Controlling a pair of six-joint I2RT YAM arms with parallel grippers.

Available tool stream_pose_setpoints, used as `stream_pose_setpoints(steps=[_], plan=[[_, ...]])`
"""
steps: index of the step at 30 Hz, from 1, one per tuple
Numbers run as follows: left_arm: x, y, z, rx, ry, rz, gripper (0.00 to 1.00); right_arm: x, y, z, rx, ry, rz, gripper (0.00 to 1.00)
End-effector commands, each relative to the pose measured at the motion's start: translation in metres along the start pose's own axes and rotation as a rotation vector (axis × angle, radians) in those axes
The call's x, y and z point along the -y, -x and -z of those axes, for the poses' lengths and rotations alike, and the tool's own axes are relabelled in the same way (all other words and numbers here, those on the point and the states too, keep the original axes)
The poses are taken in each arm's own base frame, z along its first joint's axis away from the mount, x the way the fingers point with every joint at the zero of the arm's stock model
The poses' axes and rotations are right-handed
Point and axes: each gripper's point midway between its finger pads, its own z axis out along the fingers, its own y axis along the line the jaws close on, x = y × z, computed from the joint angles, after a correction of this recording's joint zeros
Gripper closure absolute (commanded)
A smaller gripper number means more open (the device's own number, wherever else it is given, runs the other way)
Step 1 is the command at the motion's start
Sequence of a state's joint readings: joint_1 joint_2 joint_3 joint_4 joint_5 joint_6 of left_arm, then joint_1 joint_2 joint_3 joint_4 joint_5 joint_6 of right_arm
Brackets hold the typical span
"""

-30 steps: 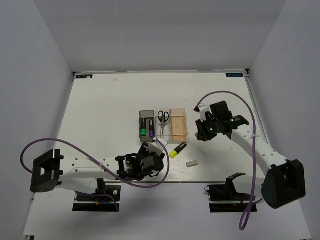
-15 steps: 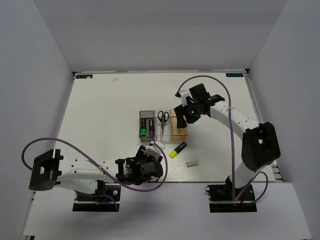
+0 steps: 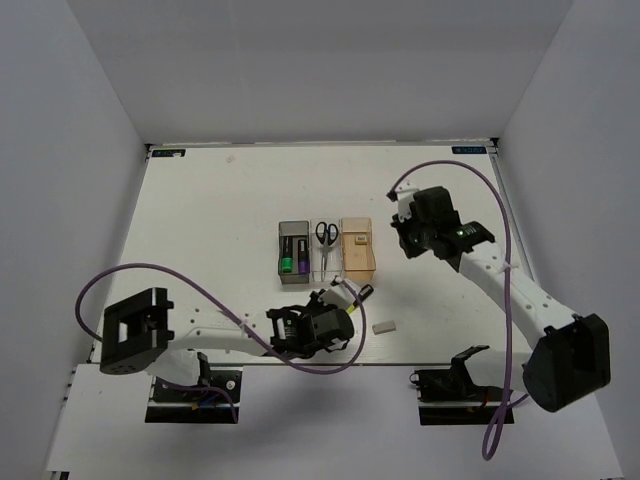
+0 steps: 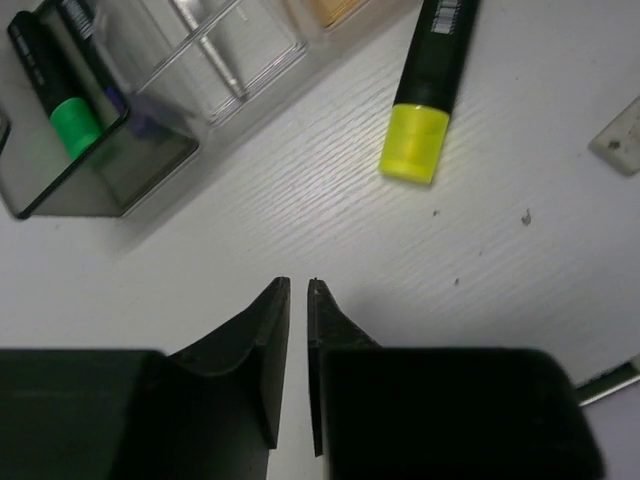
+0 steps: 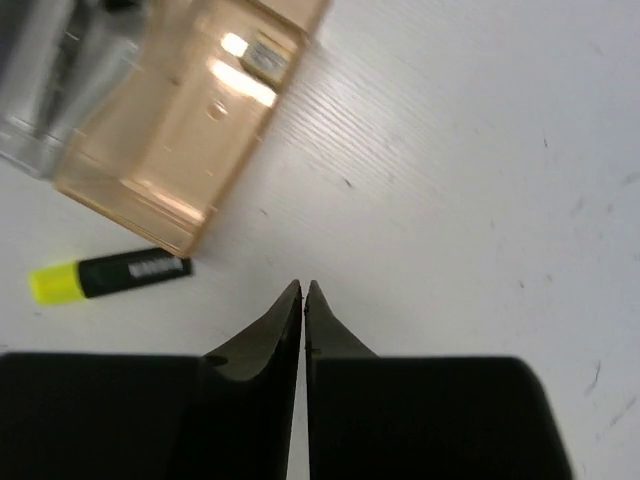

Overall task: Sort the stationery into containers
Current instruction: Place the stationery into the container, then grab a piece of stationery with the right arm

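Left jaws: the left gripper point(image 4: 298, 284) has its jaws almost together, with only a thin slit between them and nothing in it.
Right jaws: the right gripper point(image 5: 303, 286) is closed and empty. It hangs over bare table to the right of the orange bin point(image 5: 175, 150), apart from it.
Task's thing: the yellow highlighter point(image 4: 428, 85) lies flat on the table point(image 4: 300, 200), just off the orange bin's near corner. Its cap points away from the bin toward the left gripper.
Step in hand: this is probably picking up that highlighter for the dark grey bin point(image 4: 100, 175), which stands two places left of the orange bin and already holds a green highlighter point(image 4: 58, 95).
Doing it well: the jaws need to spread first, then come down across the barrel's narrow width. They should grip at mid-length rather than on the cap, and clear of the orange bin's wall.
Highlighter: a smooth black plastic barrel with a pale printed label and a rounded, glossy yellow cap. It may slip or roll if pinched off-centre.
Bins: thin, hard plastic with open tops. The clear bin point(image 4: 215, 60), next to the orange one, holds the scissors point(image 3: 326, 235).
Erasers: the beige eraser point(image 5: 265, 55) sits inside the orange bin. The grey eraser point(image 3: 382, 326), a small matte block, lies loose nearer than that bin and the highlighter.
Table: white, with a faint grain and a few specks.
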State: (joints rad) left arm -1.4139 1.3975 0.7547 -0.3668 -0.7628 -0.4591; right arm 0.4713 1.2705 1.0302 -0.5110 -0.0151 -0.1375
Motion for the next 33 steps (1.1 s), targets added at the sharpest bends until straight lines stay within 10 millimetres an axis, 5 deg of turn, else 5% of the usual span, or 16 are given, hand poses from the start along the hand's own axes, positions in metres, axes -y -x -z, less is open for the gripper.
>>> stream_pose_setpoints(steps=[1,2,5,10,11,13,14,15,18,25,33], plan=[[0.027,0.036,-0.016,0.039,-0.105,0.049,0.72,0.027,-0.051,-0.002,-0.090,-0.145,-0.037,0.93],[0.034,0.031,-0.025,0.018,-0.112,0.028,0.64,0.024,-0.060,0.003,-0.091,-0.136,-0.036,0.81],[0.044,0.040,-0.036,0.013,-0.127,0.039,0.52,0.014,-0.076,0.008,-0.104,-0.057,-0.011,0.69],[0.047,0.053,-0.029,0.039,-0.145,0.091,0.51,-0.058,-0.107,0.032,-0.019,0.391,0.213,0.41],[0.042,0.039,-0.028,0.019,-0.136,0.083,0.51,-0.078,-0.106,0.038,0.046,0.516,0.282,0.32],[0.031,0.048,-0.013,0.059,-0.139,0.155,0.48,-0.088,-0.116,0.040,0.081,0.592,0.382,0.22],[0.023,0.028,-0.014,0.029,-0.123,0.137,0.47,-0.102,-0.118,0.044,0.112,0.687,0.415,0.20],[0.017,0.037,0.000,0.065,-0.139,0.173,0.43,-0.105,-0.122,0.042,0.109,0.718,0.422,0.20],[-0.001,0.021,0.012,0.059,-0.102,0.189,0.40,-0.113,-0.132,0.032,0.152,0.778,0.518,0.20],[-0.037,-0.004,0.034,0.076,-0.031,0.214,0.32,-0.111,-0.148,0.007,0.169,0.779,0.687,0.27],[-0.050,-0.019,0.042,0.087,0.002,0.247,0.30,-0.106,-0.176,-0.016,0.064,0.762,0.774,0.31]])
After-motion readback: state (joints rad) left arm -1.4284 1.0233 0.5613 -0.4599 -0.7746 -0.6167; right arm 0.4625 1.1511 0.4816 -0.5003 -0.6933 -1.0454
